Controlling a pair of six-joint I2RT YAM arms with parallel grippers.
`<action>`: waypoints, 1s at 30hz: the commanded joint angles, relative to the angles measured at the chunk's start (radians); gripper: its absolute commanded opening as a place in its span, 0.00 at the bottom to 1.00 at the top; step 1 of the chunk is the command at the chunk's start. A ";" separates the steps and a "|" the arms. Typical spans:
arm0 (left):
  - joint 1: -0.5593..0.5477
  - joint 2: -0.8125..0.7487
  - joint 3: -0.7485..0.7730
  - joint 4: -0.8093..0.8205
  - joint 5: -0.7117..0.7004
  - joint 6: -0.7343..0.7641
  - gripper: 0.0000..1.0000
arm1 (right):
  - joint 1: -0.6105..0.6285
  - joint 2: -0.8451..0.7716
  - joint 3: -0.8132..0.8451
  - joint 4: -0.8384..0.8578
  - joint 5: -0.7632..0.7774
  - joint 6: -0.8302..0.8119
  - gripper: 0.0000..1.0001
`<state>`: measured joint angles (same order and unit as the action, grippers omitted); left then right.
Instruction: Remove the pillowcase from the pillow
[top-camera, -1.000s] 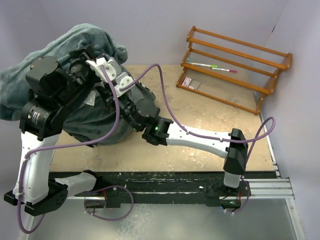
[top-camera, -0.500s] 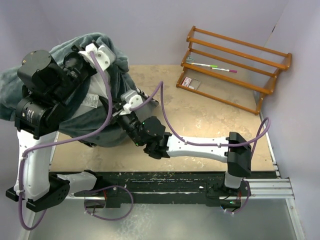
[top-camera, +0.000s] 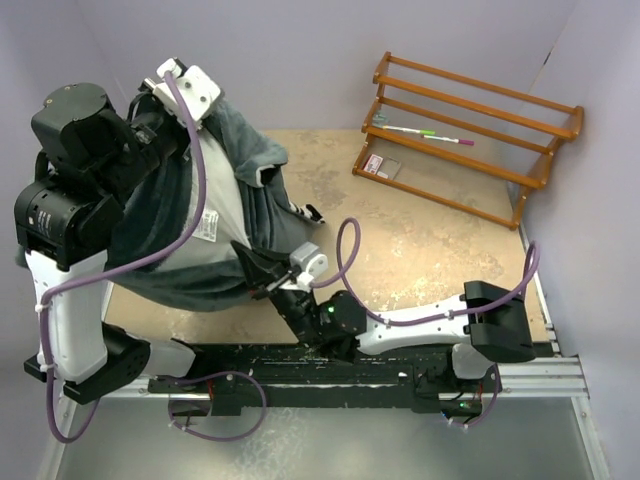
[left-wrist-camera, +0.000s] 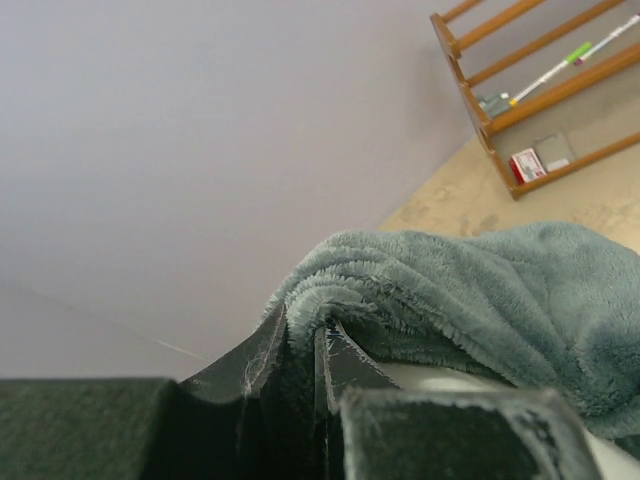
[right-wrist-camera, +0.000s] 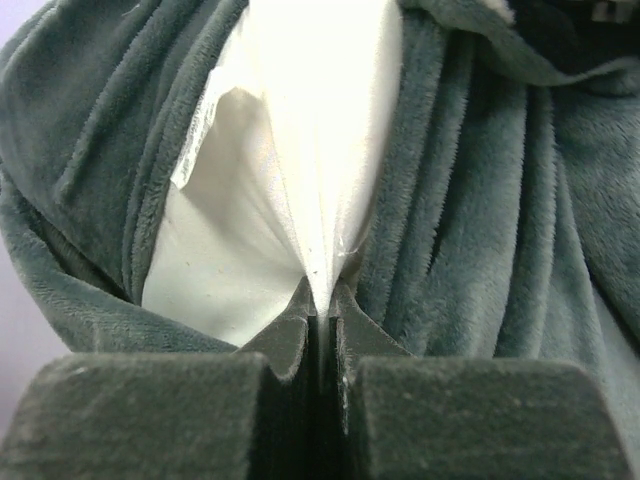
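Observation:
The plush dark grey pillowcase (top-camera: 160, 215) hangs stretched between both arms at the table's left. My left gripper (top-camera: 212, 108) is raised high at the back left and is shut on a bunched fold of the pillowcase's edge (left-wrist-camera: 305, 325). The white pillow (top-camera: 215, 200) shows through the opened cover. Lower down, my right gripper (top-camera: 247, 262) is shut on a pinched corner of the pillow (right-wrist-camera: 322, 290). White cloth fans up from its jaws, with grey pillowcase folds (right-wrist-camera: 480, 200) on both sides.
A wooden rack (top-camera: 470, 130) stands at the table's back right, holding pens and a small card; it also shows in the left wrist view (left-wrist-camera: 500, 100). Tan tabletop (top-camera: 420, 250) lies between the rack and the arms. Purple cables loop off both arms.
My left gripper closed on the pillowcase edge. My right arm drew back toward the near edge with the pillow corner, so more white pillow shows.

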<state>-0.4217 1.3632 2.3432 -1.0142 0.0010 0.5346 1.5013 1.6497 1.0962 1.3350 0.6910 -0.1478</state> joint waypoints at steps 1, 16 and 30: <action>0.030 0.013 0.021 0.380 -0.221 0.044 0.00 | 0.132 0.014 -0.189 -0.025 0.150 0.030 0.00; 0.031 0.045 -0.184 -0.159 0.068 -0.408 0.00 | 0.169 -0.281 -0.476 0.050 0.276 0.124 0.00; 0.078 0.077 -0.126 -0.260 0.563 -0.496 0.00 | -0.010 -0.443 0.026 -0.681 -0.170 0.156 0.73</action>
<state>-0.3538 1.4216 2.2143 -1.1744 0.4381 0.0673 1.5658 1.2186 0.9916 0.9386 0.7338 -0.0517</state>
